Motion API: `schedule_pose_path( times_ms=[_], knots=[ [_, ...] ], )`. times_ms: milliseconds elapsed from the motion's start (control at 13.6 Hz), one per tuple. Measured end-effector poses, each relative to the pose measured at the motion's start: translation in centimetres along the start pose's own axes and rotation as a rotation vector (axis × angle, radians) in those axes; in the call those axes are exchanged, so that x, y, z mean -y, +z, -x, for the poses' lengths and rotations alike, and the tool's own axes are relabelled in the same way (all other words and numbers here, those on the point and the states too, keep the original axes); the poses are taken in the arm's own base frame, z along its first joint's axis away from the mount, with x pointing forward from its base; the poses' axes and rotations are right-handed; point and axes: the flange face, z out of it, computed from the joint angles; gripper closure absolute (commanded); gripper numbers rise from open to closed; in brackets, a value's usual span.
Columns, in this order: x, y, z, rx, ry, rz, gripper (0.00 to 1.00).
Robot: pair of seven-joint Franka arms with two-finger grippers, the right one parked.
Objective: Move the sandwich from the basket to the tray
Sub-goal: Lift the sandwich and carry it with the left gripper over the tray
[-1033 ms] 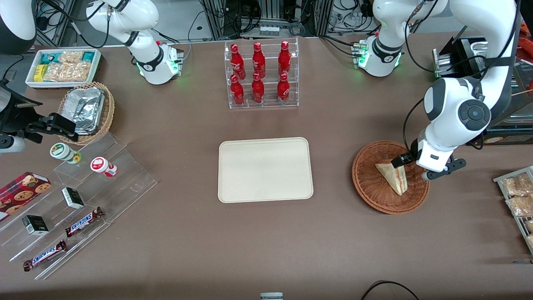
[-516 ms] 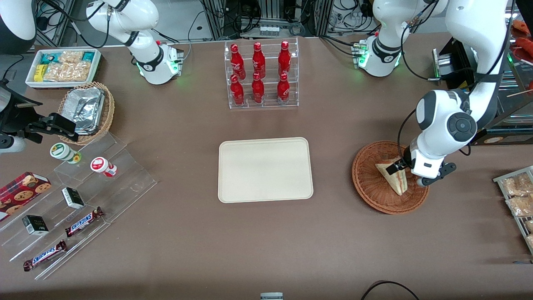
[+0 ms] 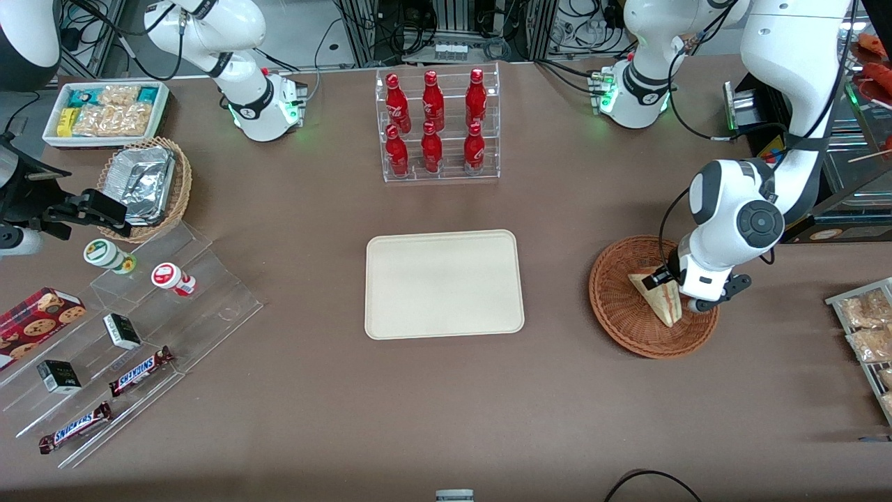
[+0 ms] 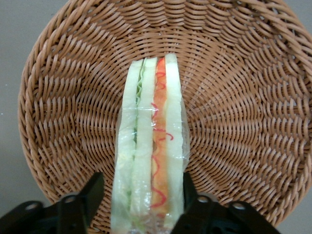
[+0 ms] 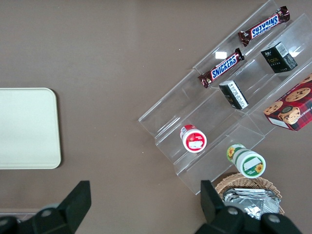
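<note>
The pincer [image 4: 140, 195] sits low inside the basket [image 4: 243, 112], its two black fingers [image 4: 92, 192] spread to either side of the sandwich [image 4: 151, 146], one on each bread face. Whether the pads already press the bread cannot be told.

The left wrist view shows what the front view hides: the sandwich stands on edge with its cut side facing the camera, wrapped in clear film, three pale bread layers alternating with a green filling and a red-orange filling. The woven reddish-brown wicker fills the picture around it.

The front view gives the wider setting. There the pincer [image 3: 670, 287] is mostly covered by the white wrist of the arm, and the sandwich [image 3: 658, 298] appears as a pale wedge lying in the basket [image 3: 620, 307], toward the working arm's end of the table [image 3: 446, 404]. The cream tray [image 3: 444, 284] lies flat at the middle of the table, well apart from the basket, with nothing on it.
</note>
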Motion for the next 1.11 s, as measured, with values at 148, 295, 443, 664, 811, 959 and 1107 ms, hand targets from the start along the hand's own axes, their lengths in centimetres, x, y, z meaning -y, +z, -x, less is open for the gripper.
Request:
schedule_pose_path(
  times_ms=[148, 295, 443, 664, 811, 959, 1107],
  knots=[
    [0.2, -0.3, -0.1, 0.009, -0.003, -0.007, 1.00],
    [-0.1, -2.3, -0.5, 0.035, -0.004, -0.029, 1.00],
    [-1.2, -6.5, -1.3, 0.061, 0.005, -0.053, 1.00],
    [-4.9, -11.5, -0.2, 0.060, 0.064, -0.065, 1.00],
    [-8.2, -12.2, 1.8, 0.048, 0.124, -0.062, 1.00],
    [-12.0, -11.9, 4.3, 0.046, 0.175, -0.062, 1.00],
    [-16.6, -10.9, 7.0, 0.046, 0.222, -0.065, 1.00]
  ],
)
